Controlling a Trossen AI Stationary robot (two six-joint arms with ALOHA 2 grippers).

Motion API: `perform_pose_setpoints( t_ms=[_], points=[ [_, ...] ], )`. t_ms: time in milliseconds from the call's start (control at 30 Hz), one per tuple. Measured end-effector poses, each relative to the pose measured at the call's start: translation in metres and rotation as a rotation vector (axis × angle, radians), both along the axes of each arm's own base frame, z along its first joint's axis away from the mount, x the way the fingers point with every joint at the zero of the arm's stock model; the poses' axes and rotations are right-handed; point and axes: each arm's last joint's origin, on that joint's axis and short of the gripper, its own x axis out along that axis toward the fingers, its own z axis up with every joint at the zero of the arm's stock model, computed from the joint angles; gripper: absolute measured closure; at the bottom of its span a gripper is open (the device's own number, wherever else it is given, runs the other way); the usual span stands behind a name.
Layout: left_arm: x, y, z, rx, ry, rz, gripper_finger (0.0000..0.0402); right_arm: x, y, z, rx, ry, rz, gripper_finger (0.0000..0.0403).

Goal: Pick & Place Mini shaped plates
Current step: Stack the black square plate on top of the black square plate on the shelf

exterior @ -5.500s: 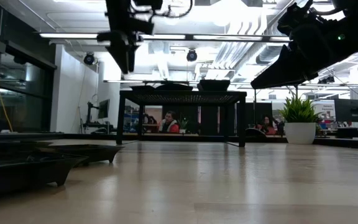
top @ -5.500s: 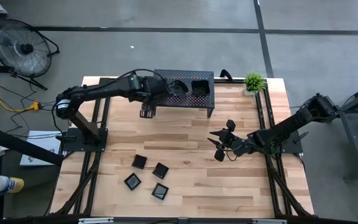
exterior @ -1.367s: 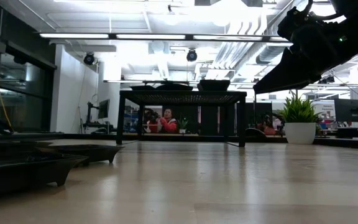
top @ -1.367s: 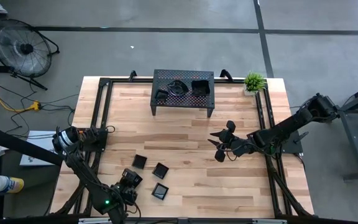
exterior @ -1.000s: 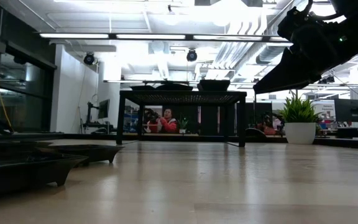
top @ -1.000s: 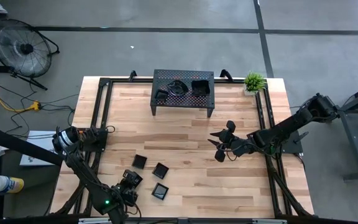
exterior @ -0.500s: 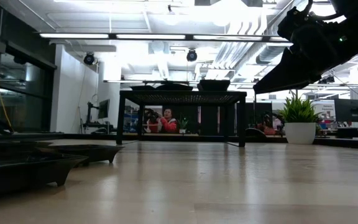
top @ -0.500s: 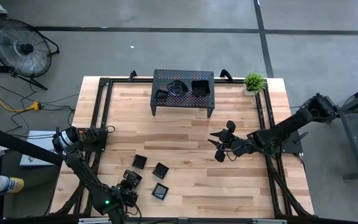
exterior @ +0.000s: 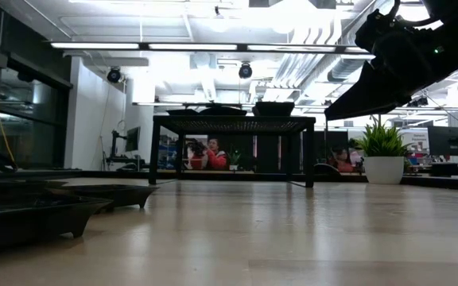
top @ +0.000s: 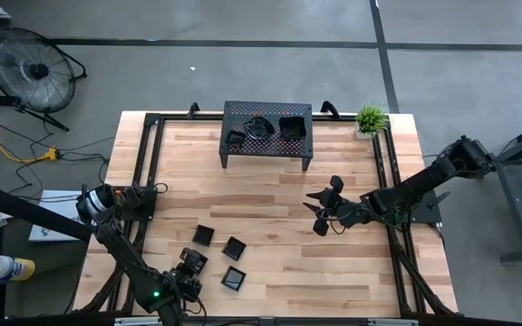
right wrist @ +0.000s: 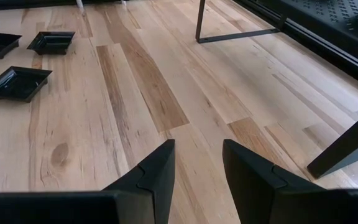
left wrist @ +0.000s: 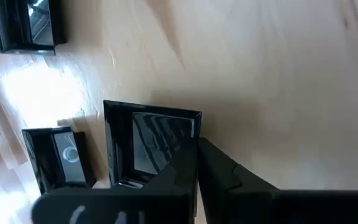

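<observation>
High view: grasp step in hand; left end effector (top: 191,263) low over the near-left square plate (top: 194,261), three more just beside, rack (top: 268,129) far ahead. Right end effector (top: 320,210) hovering mid-surface, spread.

Left wrist view: fingers (left wrist: 194,171) pressed together on the plate's rim. Next, probably: lift straight, carry to rack.

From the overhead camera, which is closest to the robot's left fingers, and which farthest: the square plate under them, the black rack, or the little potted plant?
1. Square plate: at the table's near left corner, with the left gripper shut on its edge.
2. Black rack: standing at the middle of the far edge.
3. Potted plant: in the far right corner, farthest away.
</observation>
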Motion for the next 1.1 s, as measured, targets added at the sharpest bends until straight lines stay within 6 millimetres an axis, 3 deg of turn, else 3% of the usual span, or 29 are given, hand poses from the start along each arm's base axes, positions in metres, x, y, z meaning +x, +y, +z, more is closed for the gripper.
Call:
perform_pose_setpoints(
  t_ms=[200,667,1100],
  points=[
    [0.003,-0.004,0.006,-0.012,-0.036,0.000,0.0401,0.000,0.000,0.000,0.000,0.000,0.000,0.0273],
    [0.013,-0.016,0.045,0.008,-0.112,0.000,0.0401,0.000,0.000,0.000,0.000,0.000,0.000,0.0273],
    [0.024,-0.015,0.064,0.082,-0.245,0.012,0.0401,0.000,0.000,0.000,-0.001,-0.001,-0.002,0.0273]
  ],
)
